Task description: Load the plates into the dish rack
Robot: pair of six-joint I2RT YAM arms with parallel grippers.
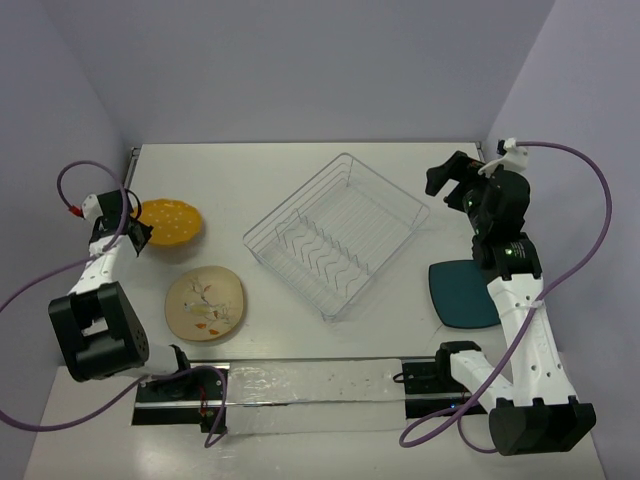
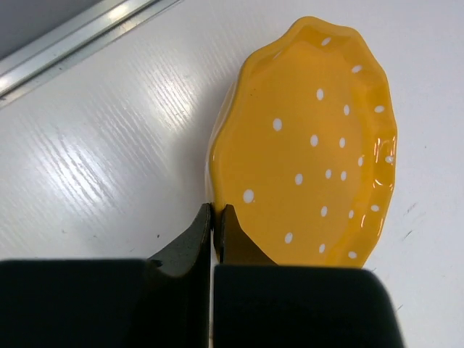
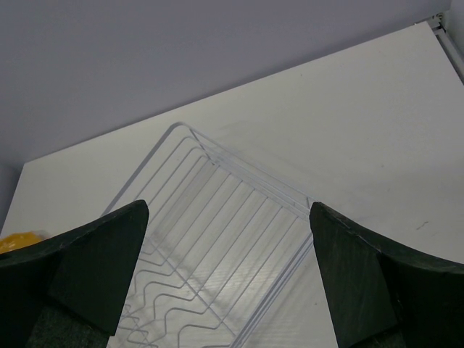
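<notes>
The orange-yellow scalloped plate is at the far left of the table. My left gripper is shut on its left rim; in the left wrist view the gripper pinches the edge of the plate, which is raised off the table. The beige patterned plate lies flat near it. The dish rack stands mid-table, with nothing in it. The dark teal plate lies at the right, partly under my right arm. My right gripper is open and empty, raised beside the rack's right corner, with the rack showing between its fingers.
A metal rail runs along the table's far-left edge. A long base strip lies along the near edge between the arm bases. Purple cables loop off both arms. Walls close in behind and on both sides.
</notes>
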